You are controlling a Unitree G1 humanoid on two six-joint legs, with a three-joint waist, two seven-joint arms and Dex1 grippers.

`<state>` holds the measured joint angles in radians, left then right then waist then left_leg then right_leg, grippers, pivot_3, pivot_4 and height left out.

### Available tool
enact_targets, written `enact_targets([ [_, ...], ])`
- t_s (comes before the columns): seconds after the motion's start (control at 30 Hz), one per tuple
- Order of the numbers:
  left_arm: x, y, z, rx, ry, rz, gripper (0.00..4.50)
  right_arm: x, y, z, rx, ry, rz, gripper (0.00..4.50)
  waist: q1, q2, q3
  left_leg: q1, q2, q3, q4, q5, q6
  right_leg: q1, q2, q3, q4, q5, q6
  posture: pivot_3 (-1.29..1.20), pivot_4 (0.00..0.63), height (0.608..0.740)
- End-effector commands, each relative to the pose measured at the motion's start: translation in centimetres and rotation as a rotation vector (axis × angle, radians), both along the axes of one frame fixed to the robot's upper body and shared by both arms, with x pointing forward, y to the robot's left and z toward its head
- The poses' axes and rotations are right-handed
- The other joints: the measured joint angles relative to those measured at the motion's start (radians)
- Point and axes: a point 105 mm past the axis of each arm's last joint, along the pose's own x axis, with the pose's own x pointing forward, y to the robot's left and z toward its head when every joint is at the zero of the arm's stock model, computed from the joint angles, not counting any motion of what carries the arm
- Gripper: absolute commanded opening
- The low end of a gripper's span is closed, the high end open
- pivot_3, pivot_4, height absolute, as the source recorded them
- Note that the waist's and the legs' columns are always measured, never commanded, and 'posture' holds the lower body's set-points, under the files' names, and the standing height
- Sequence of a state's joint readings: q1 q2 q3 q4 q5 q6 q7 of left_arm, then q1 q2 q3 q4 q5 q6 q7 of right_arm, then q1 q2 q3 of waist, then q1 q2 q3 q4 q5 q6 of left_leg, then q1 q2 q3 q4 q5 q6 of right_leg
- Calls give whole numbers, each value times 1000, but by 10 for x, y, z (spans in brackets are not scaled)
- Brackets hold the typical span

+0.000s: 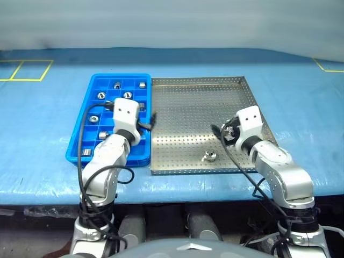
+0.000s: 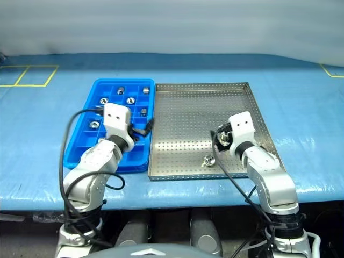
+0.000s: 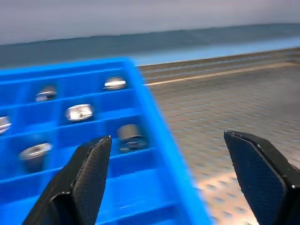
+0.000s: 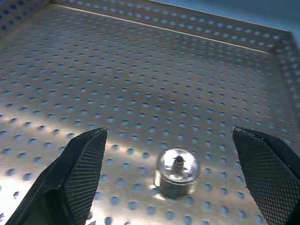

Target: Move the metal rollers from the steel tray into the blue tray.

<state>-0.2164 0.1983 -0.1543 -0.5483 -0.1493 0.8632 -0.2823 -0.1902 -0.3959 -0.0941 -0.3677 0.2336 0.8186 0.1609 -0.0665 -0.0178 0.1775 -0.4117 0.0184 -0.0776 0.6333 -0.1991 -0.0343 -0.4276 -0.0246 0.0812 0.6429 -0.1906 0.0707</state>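
Now you can see two metal rollers (image 4: 176,178) left on the steel tray (image 1: 188,113), one low in the frame near the tray's front rim. Your right gripper (image 4: 171,173) has its fingers wide apart around the other, not touching. Your left gripper (image 3: 178,178) is also spread and empty, over the right edge of the blue tray (image 1: 80,140), where I count at least seven rollers in compartments.

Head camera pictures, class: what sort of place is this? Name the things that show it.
Probably a robot test bench or workshop sorting station: a table under a blue cover with yellow tape marks, a perforated steel tray, and a blue tray with metal rollers in its compartments.
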Motion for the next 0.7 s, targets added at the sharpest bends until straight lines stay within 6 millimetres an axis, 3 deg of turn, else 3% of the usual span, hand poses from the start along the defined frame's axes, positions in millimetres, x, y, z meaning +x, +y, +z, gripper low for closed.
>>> enact_targets([
  [0.03, -13, -19, 3, 20, -29, -142, 4179, 8, -7, -2, 45, 1, -55, 4500, -6, 0, 0, 0, 0, 0, 0, 0, 0, 0, 0, 0, 0, 0, 0, -59, 150, 740],
  [0.3, -16, -22, -11, 0, 46, -196, 4179, 20, -2, -26, 128, 70, -42, 4500, -15, 0, 0, 0, 0, 1, 0, 0, 1, 0, 0, 1, 0, 0, 0, -46, 150, 740],
  [0.4, -16, -19, -17, 14, 67, -186, 4212, 25, -4, -32, 106, 83, -49, 3884, -15, 0, 0, 0, 0, 0, 0, 0, 1, 0, 0, 1, 0, 0, 0, -37, 150, 740],
  [0.6, -15, -13, -23, 25, 83, -157, 4212, 28, -3, -26, 108, 55, -47, 1970, -11, 0, 0, 0, 0, 0, 0, 0, 1, 0, 0, 1, 0, 0, 0, -25, 150, 740],
  [0.7, -14, -11, -25, 29, 87, -150, 4212, 28, 1, -22, 95, 42, -31, 1970, -11, 0, 0, 0, 0, 0, 0, 0, 1, 0, 0, 1, 0, 0, 0, -23, 150, 740],
])
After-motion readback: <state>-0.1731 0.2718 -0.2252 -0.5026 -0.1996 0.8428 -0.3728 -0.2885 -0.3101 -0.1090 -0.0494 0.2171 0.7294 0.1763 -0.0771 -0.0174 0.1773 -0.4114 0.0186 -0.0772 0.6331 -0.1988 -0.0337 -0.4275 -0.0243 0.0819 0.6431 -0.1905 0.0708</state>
